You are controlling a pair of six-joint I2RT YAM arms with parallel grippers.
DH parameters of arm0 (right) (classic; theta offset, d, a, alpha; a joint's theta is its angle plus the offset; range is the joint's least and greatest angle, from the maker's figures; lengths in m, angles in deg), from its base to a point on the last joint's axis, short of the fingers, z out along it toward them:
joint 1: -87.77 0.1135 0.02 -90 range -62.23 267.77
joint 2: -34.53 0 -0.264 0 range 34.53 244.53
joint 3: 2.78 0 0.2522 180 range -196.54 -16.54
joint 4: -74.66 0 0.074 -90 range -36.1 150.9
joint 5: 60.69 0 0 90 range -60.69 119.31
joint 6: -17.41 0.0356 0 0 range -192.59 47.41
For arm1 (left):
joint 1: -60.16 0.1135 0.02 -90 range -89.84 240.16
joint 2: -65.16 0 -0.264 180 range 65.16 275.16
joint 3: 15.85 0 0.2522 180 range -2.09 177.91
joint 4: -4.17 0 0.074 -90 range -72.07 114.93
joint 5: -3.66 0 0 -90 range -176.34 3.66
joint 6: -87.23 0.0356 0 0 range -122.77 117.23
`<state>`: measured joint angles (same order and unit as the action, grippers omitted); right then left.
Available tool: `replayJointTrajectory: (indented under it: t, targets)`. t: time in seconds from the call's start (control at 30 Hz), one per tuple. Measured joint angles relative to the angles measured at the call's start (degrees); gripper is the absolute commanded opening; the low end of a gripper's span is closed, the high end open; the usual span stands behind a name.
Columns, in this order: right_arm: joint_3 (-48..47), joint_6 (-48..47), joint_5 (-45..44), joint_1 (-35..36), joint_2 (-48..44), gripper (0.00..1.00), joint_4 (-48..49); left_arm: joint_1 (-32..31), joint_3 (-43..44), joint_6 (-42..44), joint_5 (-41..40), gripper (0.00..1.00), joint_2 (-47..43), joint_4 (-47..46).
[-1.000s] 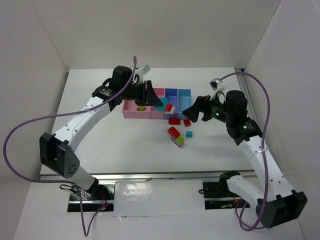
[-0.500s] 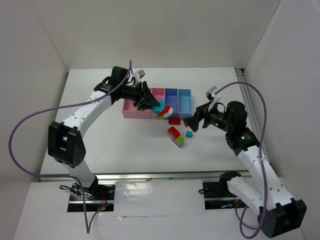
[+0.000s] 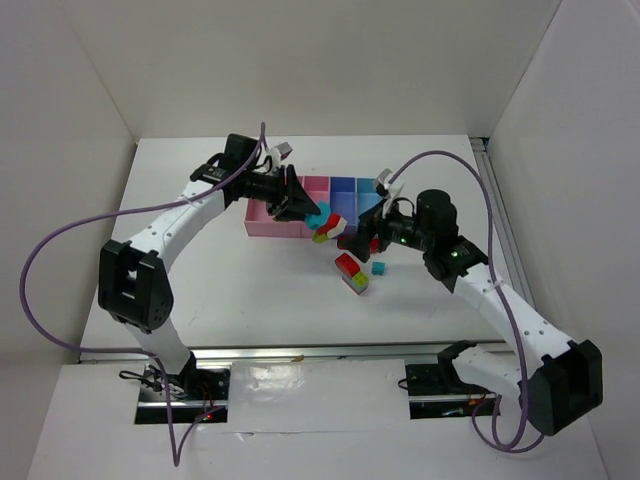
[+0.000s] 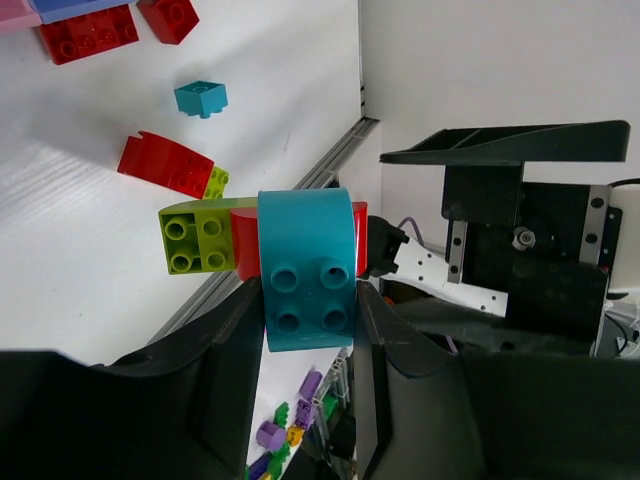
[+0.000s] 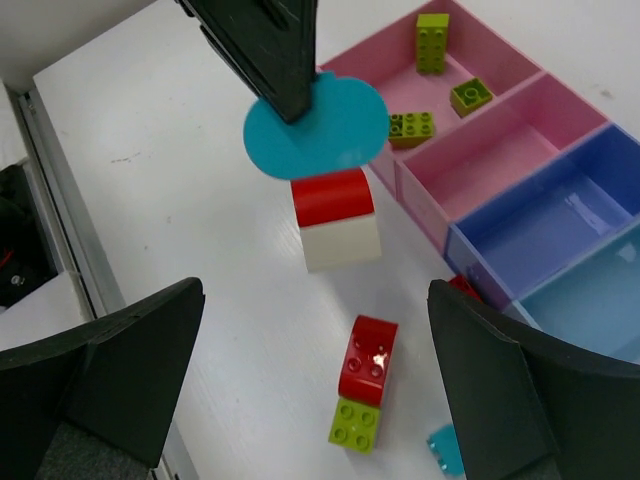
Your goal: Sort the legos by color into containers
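Note:
My left gripper (image 3: 303, 205) is shut on a cyan rounded brick (image 4: 305, 270) that is joined to a red brick and a lime green brick (image 4: 195, 238). It holds this cluster (image 3: 322, 218) in the air at the front edge of the pink bins. My right gripper (image 3: 362, 238) is open wide and empty above loose bricks. Under it lie a red-on-green stack (image 5: 362, 385) and a small cyan brick (image 5: 445, 450). The wide pink bin (image 5: 500, 45) holds lime green bricks. The narrow pink bin (image 5: 490, 145), periwinkle bin (image 5: 550, 215) and light blue bin (image 5: 600, 290) look empty.
Red bricks (image 4: 88, 35) lie on the table just in front of the bins, partly hidden by my right gripper from above. The white table (image 3: 200, 290) is walled at the back and sides. A metal rail (image 3: 300, 352) runs along its near edge.
My right arm has swung left and now hangs over the loose bricks in front of the bins. My left gripper has stayed by the pink bins with the cluster in it.

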<state>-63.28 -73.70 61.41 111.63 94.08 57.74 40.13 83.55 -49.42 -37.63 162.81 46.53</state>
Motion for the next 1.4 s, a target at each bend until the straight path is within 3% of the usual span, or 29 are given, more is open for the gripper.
replayJointTrajectory:
  t: [0.3, 0.43, 0.67, 0.77, 0.83, 0.97, 1.07, 1.13, 1.4]
  targets:
    - [-2.89, -2.38, -4.59, 7.82, 9.27, 0.98, 4.7, -0.04, 1.68, 0.22, 0.9, 0.0, 2.43, 1.51]
    - [-3.04, -2.23, -6.97, 8.0, 10.93, 0.76, 7.54, -0.02, 2.6, 0.35, 1.2, 0.0, 2.58, 1.49]
    - [-3.04, -1.31, -9.42, 8.04, 11.21, 0.65, 11.21, 0.09, 2.86, 0.39, 1.55, 0.0, 2.6, 1.49]
    - [-3.04, -0.96, -9.84, 8.04, 11.21, 0.65, 11.69, 0.28, 2.86, 0.39, 1.79, 0.0, 2.6, 1.51]
    - [-3.04, -0.72, -9.86, 8.04, 11.3, 0.77, 11.74, 0.46, 2.86, 0.39, 1.92, 0.0, 2.6, 1.44]
    - [-3.02, -0.48, -9.92, 8.04, 11.69, 0.77, 11.72, 0.96, 2.86, 0.39, 2.08, 0.0, 2.6, 1.42]
    - [-3.02, -0.46, -9.99, 8.04, 12.0, 0.74, 11.74, 1.46, 2.86, 0.39, 2.43, 0.0, 2.6, 1.38]
    - [-2.99, -0.28, -10.05, 8.04, 12.15, 0.65, 11.74, 1.6, 2.86, 0.39, 2.49, 0.0, 2.6, 1.4]
    - [-2.64, 0.63, -8.68, 8.04, 13.14, 0.58, 13.44, 1.73, 2.86, 0.59, 2.95, 0.0, 2.6, 1.44]
